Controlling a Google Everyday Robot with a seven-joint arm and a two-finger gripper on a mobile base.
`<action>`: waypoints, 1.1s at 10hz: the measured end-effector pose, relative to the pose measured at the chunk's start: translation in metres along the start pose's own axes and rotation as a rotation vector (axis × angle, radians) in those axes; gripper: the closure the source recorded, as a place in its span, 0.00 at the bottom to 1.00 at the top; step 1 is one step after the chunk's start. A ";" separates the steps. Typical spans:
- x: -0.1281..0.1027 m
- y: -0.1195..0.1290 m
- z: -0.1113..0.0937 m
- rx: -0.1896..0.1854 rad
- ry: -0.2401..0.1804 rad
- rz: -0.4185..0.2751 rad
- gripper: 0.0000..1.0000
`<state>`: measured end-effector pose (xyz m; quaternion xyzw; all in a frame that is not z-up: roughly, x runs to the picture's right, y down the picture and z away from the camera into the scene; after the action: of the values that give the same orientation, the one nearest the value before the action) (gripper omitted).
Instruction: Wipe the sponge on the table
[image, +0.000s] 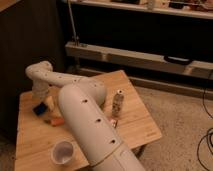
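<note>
The bright-blue sponge (39, 109) lies on the left part of the light bamboo table (135, 125). My white arm reaches from the bottom of the view up and to the left, then bends down at the wrist. The gripper (42, 99) hangs straight down right over the sponge, open, and its tips are at the sponge's top. I cannot tell if they touch it. The arm's wrist hides part of the sponge's far side.
An orange carrot (55, 121) lies just right of the sponge. A white cup (62, 151) stands near the front edge. A small bottle (118, 103) stands right of centre. Dark shelving (140, 55) runs behind the table, and cables (205, 145) lie on the floor at right.
</note>
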<state>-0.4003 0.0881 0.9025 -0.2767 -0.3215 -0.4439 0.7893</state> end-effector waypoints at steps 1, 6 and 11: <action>0.000 0.001 0.002 0.000 -0.006 0.001 0.21; 0.001 0.004 0.009 -0.001 -0.028 0.005 0.50; -0.003 -0.001 0.001 -0.009 -0.034 -0.029 0.50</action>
<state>-0.4026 0.0903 0.9010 -0.2831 -0.3370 -0.4520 0.7759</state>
